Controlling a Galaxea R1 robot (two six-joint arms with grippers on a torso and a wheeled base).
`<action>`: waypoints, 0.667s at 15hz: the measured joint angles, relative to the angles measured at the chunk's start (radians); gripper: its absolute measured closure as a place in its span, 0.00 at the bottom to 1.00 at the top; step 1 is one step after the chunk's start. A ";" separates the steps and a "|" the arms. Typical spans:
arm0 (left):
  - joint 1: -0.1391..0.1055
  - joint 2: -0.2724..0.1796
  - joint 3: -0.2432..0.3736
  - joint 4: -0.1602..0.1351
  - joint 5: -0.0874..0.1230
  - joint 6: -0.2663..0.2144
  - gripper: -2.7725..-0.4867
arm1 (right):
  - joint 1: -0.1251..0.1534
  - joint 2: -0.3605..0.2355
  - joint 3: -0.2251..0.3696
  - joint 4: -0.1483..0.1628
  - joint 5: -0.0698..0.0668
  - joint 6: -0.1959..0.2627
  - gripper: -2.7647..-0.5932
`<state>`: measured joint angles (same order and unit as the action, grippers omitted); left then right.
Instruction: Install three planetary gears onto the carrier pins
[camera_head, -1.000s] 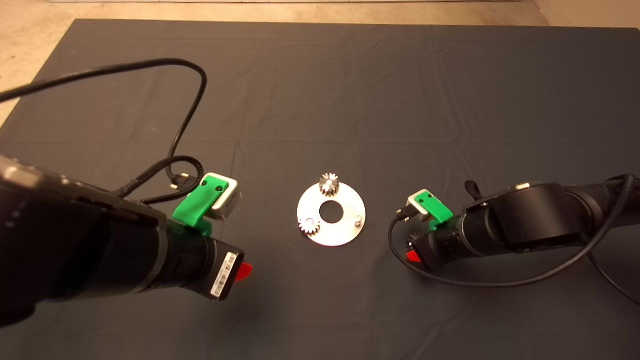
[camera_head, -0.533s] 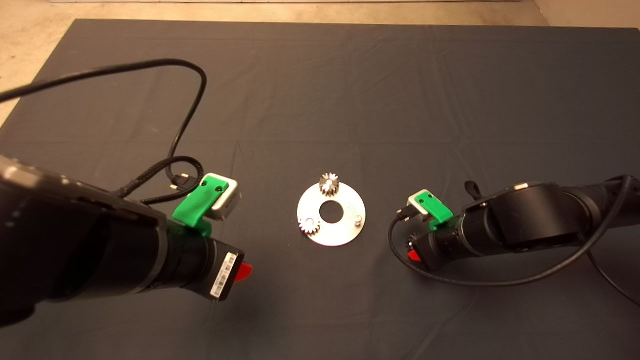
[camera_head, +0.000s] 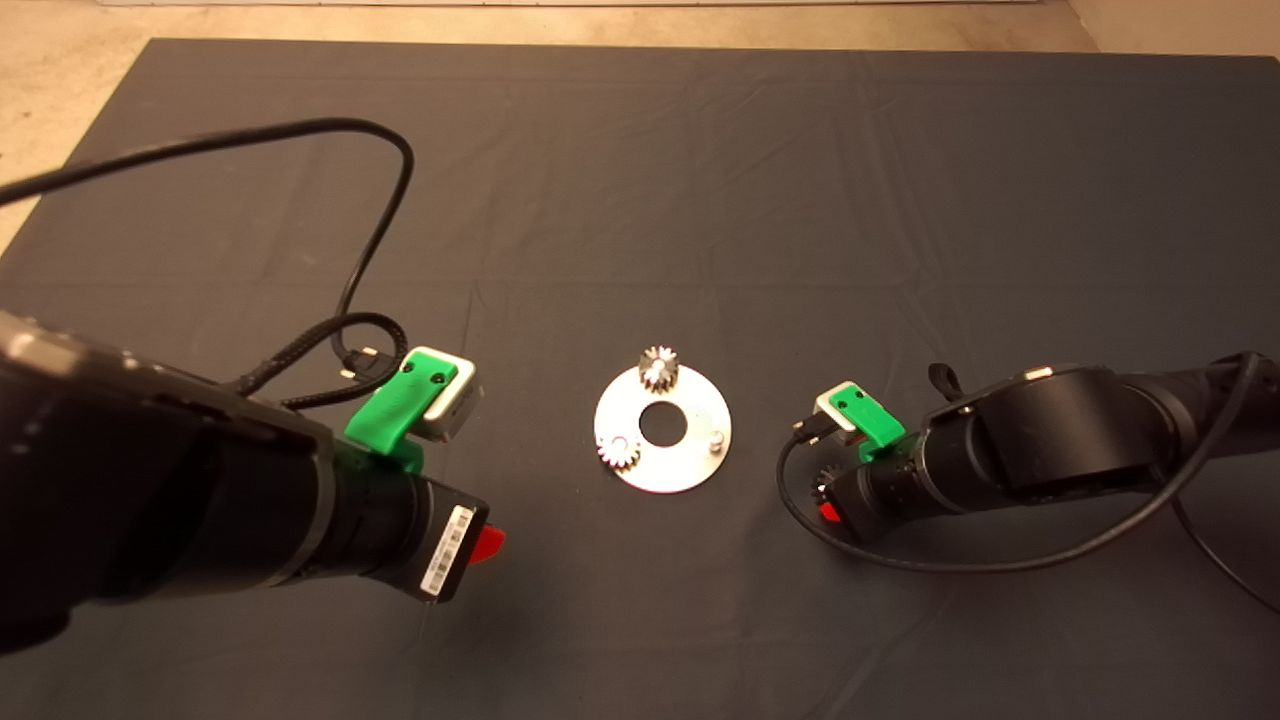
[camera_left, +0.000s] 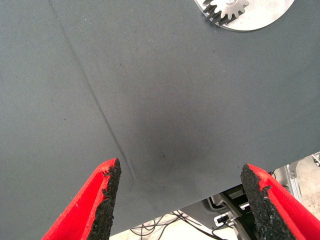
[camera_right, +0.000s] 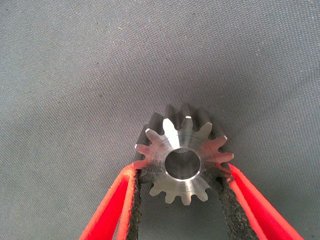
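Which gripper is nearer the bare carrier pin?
Right. The right gripper holds a gear just right of the bare pin; the left gripper waits farther off, across the plate.

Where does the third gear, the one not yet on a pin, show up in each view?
Head view: the third gear peeks out at the right gripper, right of the round plate.
Left wrist view: not in it; only the plate's edge with a mounted gear.
Right wrist view: centre, pinched between the red fingers.
Shared landmark: the dark mat.
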<state>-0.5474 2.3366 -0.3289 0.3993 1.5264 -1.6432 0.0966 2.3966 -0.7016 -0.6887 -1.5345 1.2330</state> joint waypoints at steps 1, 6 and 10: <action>0.000 -0.002 0.000 0.000 0.000 0.000 0.50 | 0.000 0.000 -0.001 0.000 0.001 -0.002 0.81; 0.000 -0.002 0.000 0.000 0.000 0.000 0.50 | 0.000 0.000 -0.002 0.000 0.001 -0.008 0.85; 0.000 -0.002 0.000 0.000 0.000 0.000 0.50 | 0.000 0.001 -0.002 0.000 0.000 -0.013 0.87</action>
<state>-0.5474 2.3347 -0.3289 0.3991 1.5264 -1.6428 0.0970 2.3972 -0.7036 -0.6885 -1.5340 1.2202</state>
